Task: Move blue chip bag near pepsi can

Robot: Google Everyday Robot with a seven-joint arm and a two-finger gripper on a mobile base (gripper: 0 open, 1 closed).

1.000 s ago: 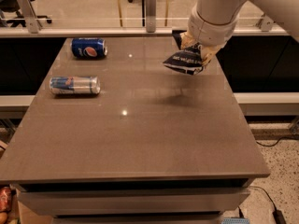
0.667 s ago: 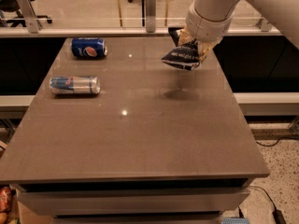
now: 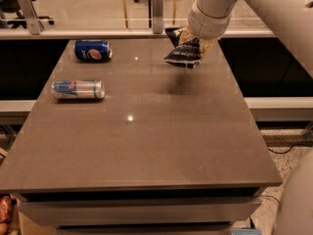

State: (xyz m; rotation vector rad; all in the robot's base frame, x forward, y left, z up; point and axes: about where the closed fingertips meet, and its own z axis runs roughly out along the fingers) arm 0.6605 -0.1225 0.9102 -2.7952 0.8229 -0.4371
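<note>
The blue chip bag [image 3: 182, 54] is a dark blue crinkly bag held in the air above the far right part of the table, its shadow below it. My gripper [image 3: 191, 39] is shut on its upper end, under the white arm coming in from the upper right. The pepsi can [image 3: 92, 50] lies on its side at the far left of the table, well to the left of the bag.
A slimmer light-blue-and-silver can [image 3: 78, 89] lies on its side at the left, in front of the pepsi can. The grey table [image 3: 146, 146] has a glass rail with metal posts [image 3: 156, 4] behind its far edge.
The gripper has carried the bag to the left, toward the far side of the table. Both cans have stayed where they were.
</note>
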